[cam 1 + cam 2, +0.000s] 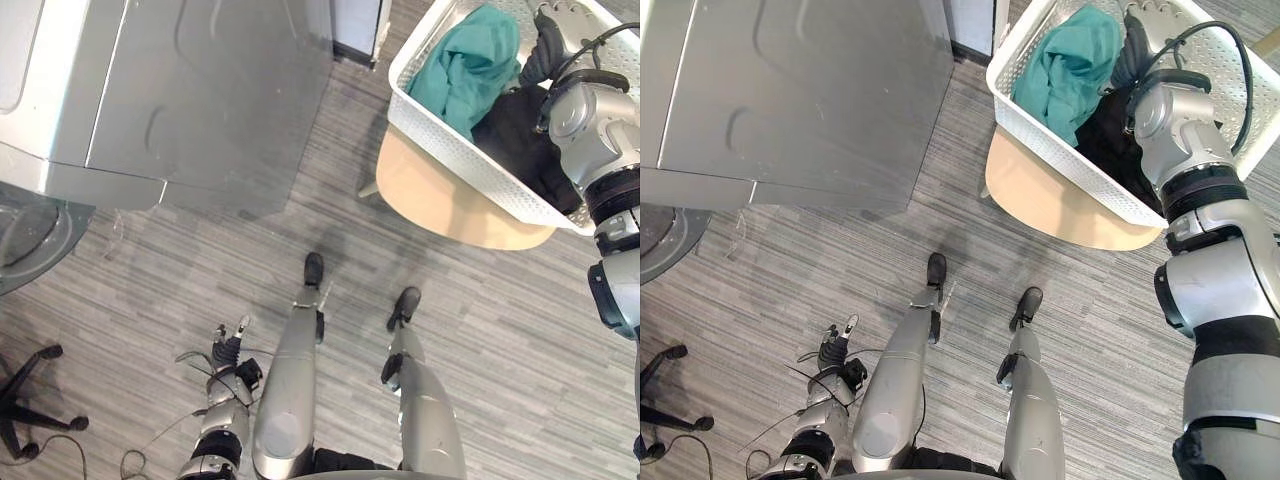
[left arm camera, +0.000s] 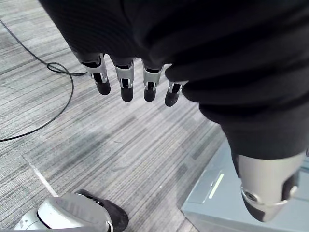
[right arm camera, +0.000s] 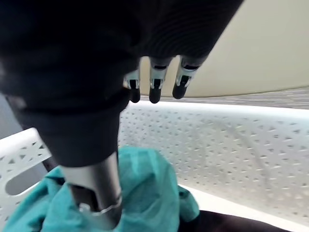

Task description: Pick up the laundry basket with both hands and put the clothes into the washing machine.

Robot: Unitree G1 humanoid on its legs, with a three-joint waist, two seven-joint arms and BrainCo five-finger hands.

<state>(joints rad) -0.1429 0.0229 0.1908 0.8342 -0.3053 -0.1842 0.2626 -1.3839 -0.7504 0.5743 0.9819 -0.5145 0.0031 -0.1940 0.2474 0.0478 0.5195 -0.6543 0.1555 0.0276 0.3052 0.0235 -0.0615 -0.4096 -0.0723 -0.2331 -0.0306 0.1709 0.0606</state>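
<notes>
**Station status: basket on table, both hands free**

The washing machine point(image 1: 200, 90) stands well apart from the laundry basket point(image 1: 450, 140), with a broad strip of bare striped floor point(image 1: 480, 330) between them. A round part at the machine's corner farthest from the basket is cut by the frame edge and hard to make out. A black chair base point(image 1: 25, 400) lies on the floor beyond that corner.

The basket rests on a round beige table point(image 1: 440, 200) and overhangs the table's rim. Its open top faces up. Its long axis runs slantwise, with one short end turned toward the machine. The far rim is cut off.

Inside the basket, a teal garment point(image 1: 470, 65) lies at the machine-side end and a black garment point(image 1: 515, 135) beside it.

The right hand point(image 1: 1155, 22) hangs over the basket. Its fingers point(image 3: 155, 89) are straight, side by side, and grip nothing. Whether the thumb touches the teal garment cannot be told.

The left hand point(image 1: 228, 352) hangs low, well apart from the basket. Its fingers point(image 2: 126, 87) are relaxed, in a row, over the floor.
</notes>
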